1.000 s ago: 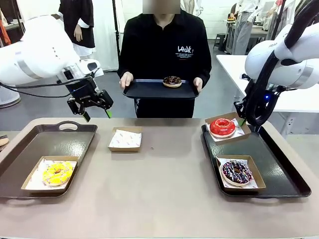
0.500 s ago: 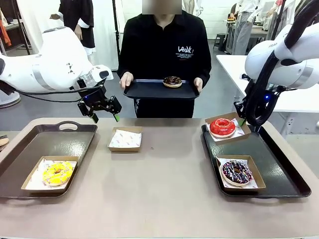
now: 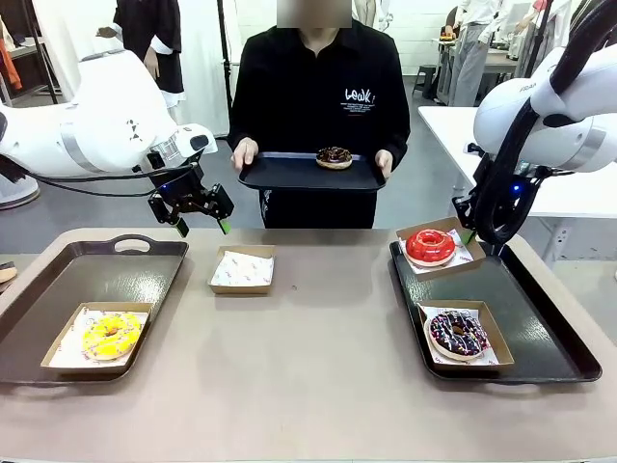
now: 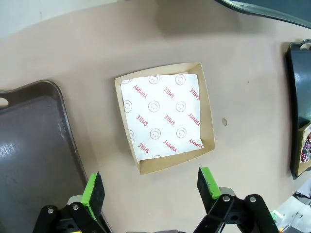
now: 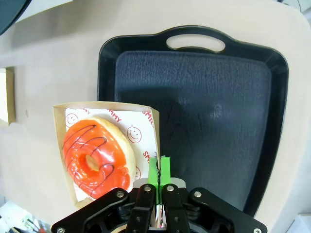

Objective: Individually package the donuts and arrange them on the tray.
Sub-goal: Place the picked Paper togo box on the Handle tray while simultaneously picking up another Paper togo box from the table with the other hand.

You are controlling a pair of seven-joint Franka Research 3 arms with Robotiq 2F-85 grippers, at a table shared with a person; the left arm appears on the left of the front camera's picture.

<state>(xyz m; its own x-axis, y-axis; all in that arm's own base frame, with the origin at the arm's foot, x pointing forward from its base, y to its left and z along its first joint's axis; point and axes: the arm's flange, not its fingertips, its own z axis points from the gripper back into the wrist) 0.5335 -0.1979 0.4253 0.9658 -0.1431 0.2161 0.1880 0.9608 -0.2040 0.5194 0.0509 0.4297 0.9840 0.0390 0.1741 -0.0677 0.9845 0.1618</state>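
Hovering above the left-centre part of the table (image 3: 318, 386), the left gripper (image 3: 202, 228) is holding nothing, its jaws standing wide apart. In its wrist view a paper-lined cardboard box (image 4: 165, 124) is lying flat on the table just ahead of the fingers, roughly centred between the two green pads (image 4: 91, 188) and touching neither (liner print reads SMILE / YUMMY). The left tray (image 3: 106, 270) is sitting just beside that box. The yellow donut (image 3: 111, 335) is resting in its own box at the tray's near end, well apart from this gripper.

The chocolate donut (image 3: 334, 156) is sitting on a dark tray (image 3: 289, 176) that the person is holding up with both hands beyond the table's far edge. It is off to picture right of the left gripper and apart from it.

The right gripper (image 5: 159, 167) is standing fully closed, its pads pinching the corner wall of the red donut's box (image 5: 154, 127). The red donut (image 5: 97, 158) is lying in that box just beside the fingers, not touching them. In the front view this box is held in the air above the far-left corner of the right tray (image 3: 525, 309), slightly tilted. The sprinkled donut (image 3: 457, 334) is sitting boxed at the near end of the same tray, apart from the gripper.
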